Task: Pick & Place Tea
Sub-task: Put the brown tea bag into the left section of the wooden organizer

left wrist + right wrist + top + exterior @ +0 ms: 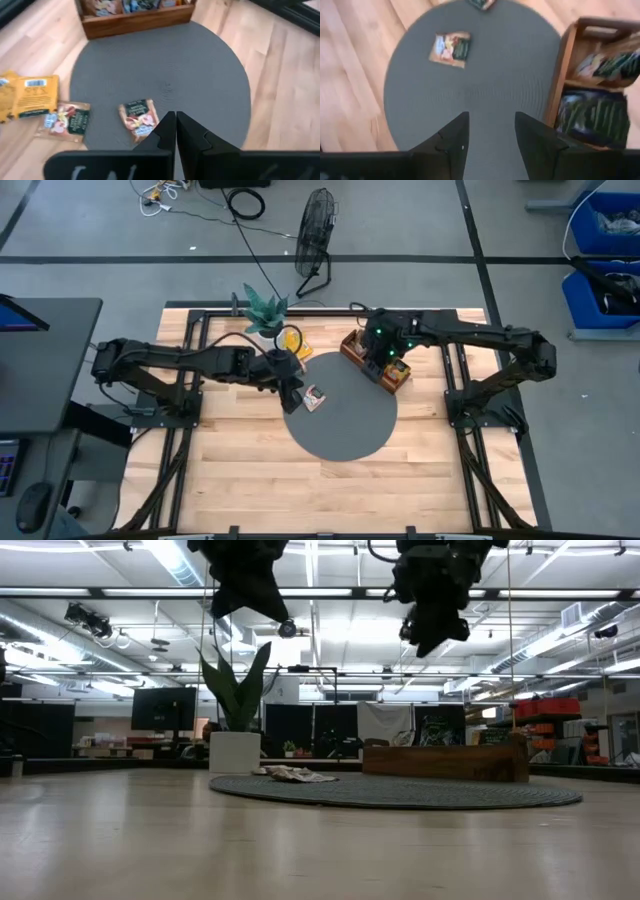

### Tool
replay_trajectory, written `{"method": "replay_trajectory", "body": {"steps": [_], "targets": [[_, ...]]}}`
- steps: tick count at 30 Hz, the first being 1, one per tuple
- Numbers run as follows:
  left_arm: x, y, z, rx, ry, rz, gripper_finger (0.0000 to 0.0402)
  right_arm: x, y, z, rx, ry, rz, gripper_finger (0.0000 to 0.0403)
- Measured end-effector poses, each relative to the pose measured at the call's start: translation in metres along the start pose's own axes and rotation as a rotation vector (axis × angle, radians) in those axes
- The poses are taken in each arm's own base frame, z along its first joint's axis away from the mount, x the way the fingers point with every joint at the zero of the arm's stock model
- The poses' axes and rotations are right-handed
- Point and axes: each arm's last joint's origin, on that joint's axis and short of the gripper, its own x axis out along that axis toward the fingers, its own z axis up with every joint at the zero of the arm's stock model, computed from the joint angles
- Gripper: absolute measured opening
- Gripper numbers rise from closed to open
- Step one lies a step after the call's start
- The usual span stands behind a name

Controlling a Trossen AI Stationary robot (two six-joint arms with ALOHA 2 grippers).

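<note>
Both arms hover over the round grey mat (340,425), nothing held.

We see the left gripper (176,131) with fingers pressed together, empty, above a tan-and-pink tea packet (139,117) on the mat; another tan-and-pink packet (64,121) and a yellow packet (34,95) lie off the mat's edge. Right gripper (490,131) has its fingers parted, empty, beside the wooden tray (560,85), which holds more packets.

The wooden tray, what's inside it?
Tea packets stand packed in the wooden tray, dark green in one compartment, lighter ones in the next. The tray's walls hide their lower parts.
</note>
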Motion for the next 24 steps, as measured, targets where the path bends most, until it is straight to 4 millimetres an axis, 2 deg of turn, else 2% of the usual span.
{"method": "replay_trajectory", "body": {"steps": [6,9,19,24], "targets": [[0.011,-0.002,-0.006,-0.118,0.044,0.008,0.0015,0.012,0.013,-0.012,-0.004,0.051,0.041,0.0164],[0.020,-0.004,-0.008,-0.153,0.088,-0.024,0.0028,0.014,0.022,-0.013,-0.034,0.033,0.061,0.0164],[0.070,-0.005,-0.027,-0.298,0.215,0.069,0.0147,0.015,0.047,-0.009,-0.115,-0.086,0.140,0.0164],[0.092,-0.001,-0.036,-0.357,0.210,0.195,0.0190,0.014,0.056,-0.006,-0.141,-0.146,0.182,0.0164]]}}
